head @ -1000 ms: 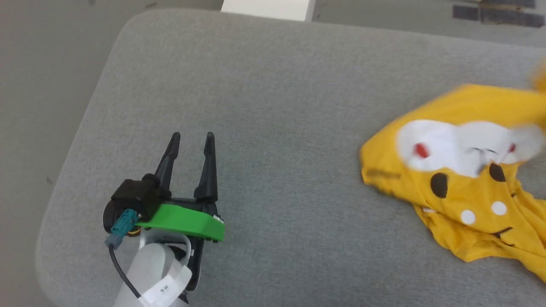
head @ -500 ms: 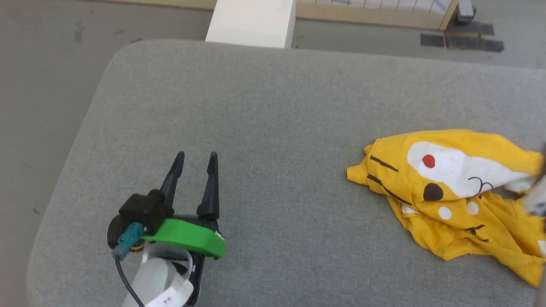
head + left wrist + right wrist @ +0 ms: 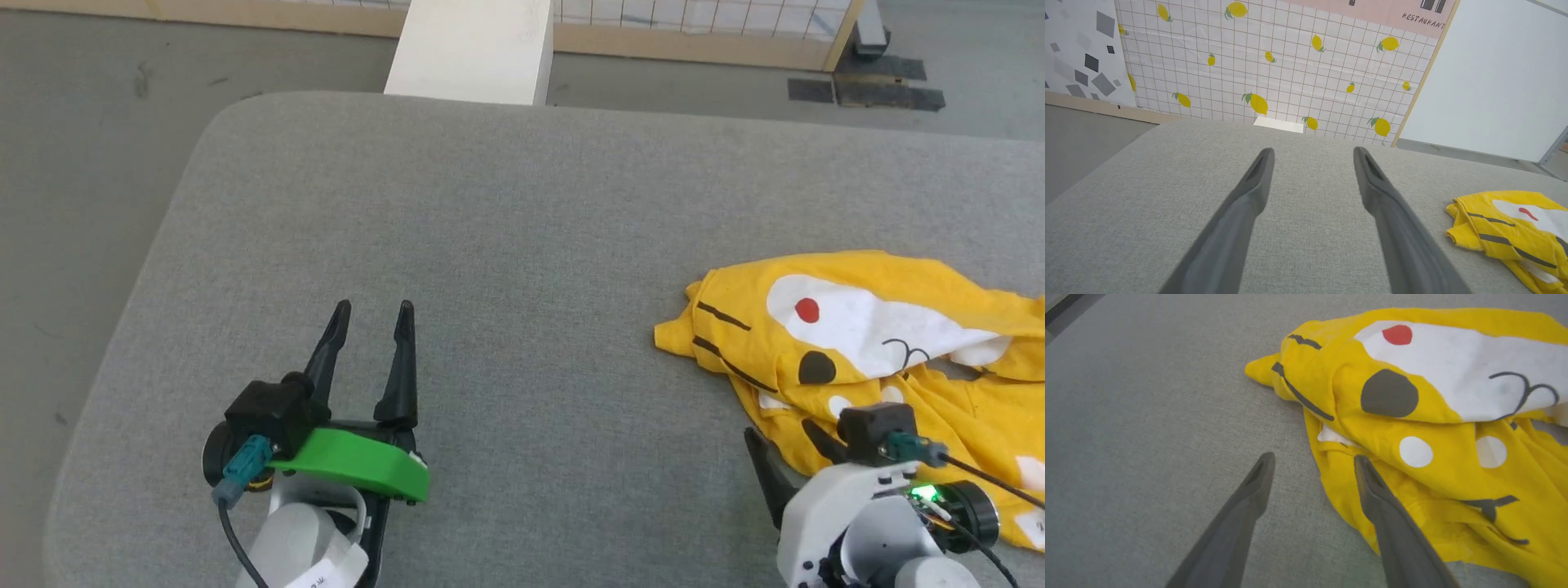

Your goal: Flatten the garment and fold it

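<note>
Right wrist view had the right gripper [image 3: 1313,457] spread open and holding nothing. One finger was over bare grey cloth and the other over the near edge of the garment [image 3: 1433,416]; contact could not be judged. In the head view that gripper [image 3: 780,429] rose at five o'clock on its pale forearm, pointing toward eleven. The left gripper [image 3: 374,306] sat at seven o'clock, likewise parted and empty. Both were over a grey padded surface [image 3: 522,245] with rounded corners, grey floor [image 3: 82,122] around it, a white block [image 3: 469,49] at twelve and a lemon-patterned wall [image 3: 1274,61] beyond. The garment lay crumpled at three to four o'clock, just ahead of the right gripper and well apart from the left.
</note>
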{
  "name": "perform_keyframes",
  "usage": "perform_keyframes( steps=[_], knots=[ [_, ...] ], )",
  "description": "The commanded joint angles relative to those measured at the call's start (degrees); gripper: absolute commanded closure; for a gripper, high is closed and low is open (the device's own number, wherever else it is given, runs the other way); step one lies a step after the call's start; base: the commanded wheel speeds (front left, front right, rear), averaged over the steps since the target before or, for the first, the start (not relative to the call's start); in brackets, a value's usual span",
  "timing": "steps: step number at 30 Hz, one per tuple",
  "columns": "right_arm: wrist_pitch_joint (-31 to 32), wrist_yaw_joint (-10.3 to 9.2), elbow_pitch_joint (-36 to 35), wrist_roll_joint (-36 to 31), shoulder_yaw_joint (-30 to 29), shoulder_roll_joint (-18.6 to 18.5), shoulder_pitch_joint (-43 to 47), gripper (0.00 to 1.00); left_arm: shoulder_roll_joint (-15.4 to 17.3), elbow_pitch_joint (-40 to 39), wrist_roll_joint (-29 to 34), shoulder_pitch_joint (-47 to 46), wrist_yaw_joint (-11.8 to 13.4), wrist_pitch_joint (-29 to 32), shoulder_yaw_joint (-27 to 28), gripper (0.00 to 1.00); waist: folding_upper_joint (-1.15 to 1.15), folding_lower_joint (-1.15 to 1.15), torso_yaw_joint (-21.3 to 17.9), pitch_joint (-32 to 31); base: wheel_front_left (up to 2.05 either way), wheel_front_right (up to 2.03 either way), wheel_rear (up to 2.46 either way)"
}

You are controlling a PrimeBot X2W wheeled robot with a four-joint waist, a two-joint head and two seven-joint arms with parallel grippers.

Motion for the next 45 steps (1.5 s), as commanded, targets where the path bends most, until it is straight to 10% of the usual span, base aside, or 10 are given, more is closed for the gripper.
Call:
perform_keyframes(
  steps=[1, 7, 10, 11, 25, 26, 27, 38, 45],
  knots=[
    [0.81, -0.09, 1.04, -0.74, -0.46, -0.06, -1.76, 0.00, -0.06, -0.33, -0.19, -0.67, -0.16, -0.26, 0.10, 0.00, 0.00, 0.00, 0.48, 0.94, 0.00, 0.00, 0.00],
    [9.47, -0.09, 6.83, -2.84, -0.14, -0.06, -6.08, 0.05, -0.06, -0.55, -0.56, -1.33, -0.04, -0.26, 0.07, 0.00, 0.00, 0.00, 1.52, 2.79, 0.00, 0.00, 0.00],
    [13.78, -0.09, 8.46, -2.95, 1.52, -0.06, -7.62, 0.94, -0.06, -0.31, -0.87, -1.63, 0.01, -0.26, -0.17, 0.00, 0.00, 0.00, 2.08, 3.04, 0.00, 0.00, 0.00],
    [14.03, -0.09, 8.30, -2.17, 2.23, -0.06, -8.06, 1.00, -0.06, -0.23, -0.94, -1.68, 0.03, -0.26, -0.25, 0.00, 0.00, 0.00, 2.20, 3.01, 0.00, 0.00, 0.00],
    [14.79, -0.09, 3.73, 10.70, 31.89, -0.09, -9.23, 1.00, -0.06, 0.74, -0.82, -0.59, 0.17, -0.26, 0.11, 0.00, 0.00, 0.00, 1.62, -1.06, 0.00, 0.00, 0.00],
    [14.52, -0.09, 4.17, 10.39, 31.92, -0.10, -9.12, 0.62, -0.06, 0.82, -0.87, -0.52, 0.16, -0.26, -0.01, 0.00, 0.00, 0.00, 1.59, -1.15, 0.00, 0.00, 0.00],
    [13.80, -0.09, 4.37, 10.01, 31.48, -0.10, -8.88, 0.00, -0.06, 0.90, -0.88, -0.41, 0.16, -0.26, -0.10, 0.00, 0.00, 0.00, 1.49, -1.24, 0.00, 0.00, 0.00],
    [-4.05, -0.09, -5.50, 9.62, 6.56, -0.06, -2.56, 0.00, 0.36, 5.69, -0.10, 2.54, -0.39, 0.13, -0.22, 0.00, 0.00, 0.00, -2.11, -4.08, 0.00, 0.00, 0.00],
    [-6.45, -0.09, -5.75, 6.35, -7.62, -0.06, 2.11, 0.00, 0.46, 10.54, -1.85, 3.04, -1.25, 10.70, -3.59, 0.00, 0.00, 0.00, -5.73, -5.14, 0.00, 0.00, 0.00]
  ],
)
